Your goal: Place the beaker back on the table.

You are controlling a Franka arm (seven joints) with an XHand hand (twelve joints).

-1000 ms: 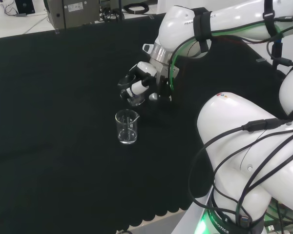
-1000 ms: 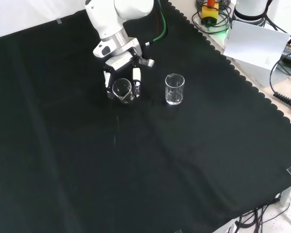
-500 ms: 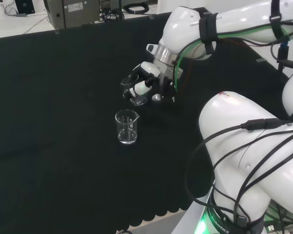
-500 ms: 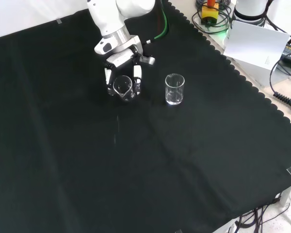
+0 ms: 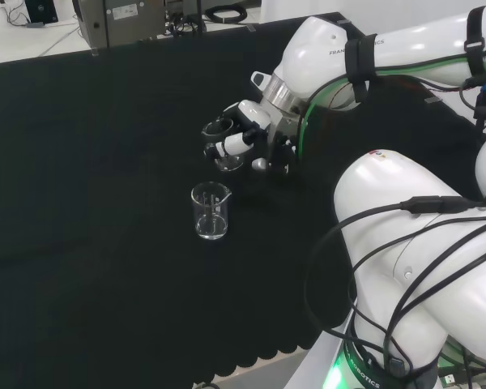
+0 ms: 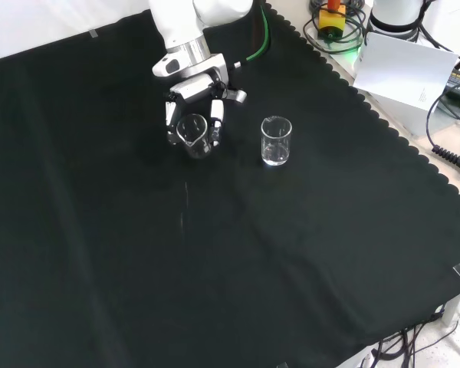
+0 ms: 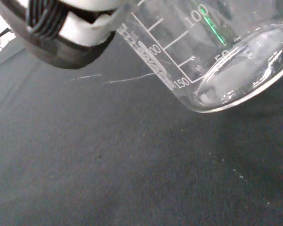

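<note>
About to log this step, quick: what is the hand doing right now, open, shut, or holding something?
Hand: shut on the beaker, fingers curled round its clear wall, above the black cloth.

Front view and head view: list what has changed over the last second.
The hand, shut on the held beaker throughout, has drifted slightly up the front view, rightward in the head view. The free beaker stands where it was on the black cloth.
</note>
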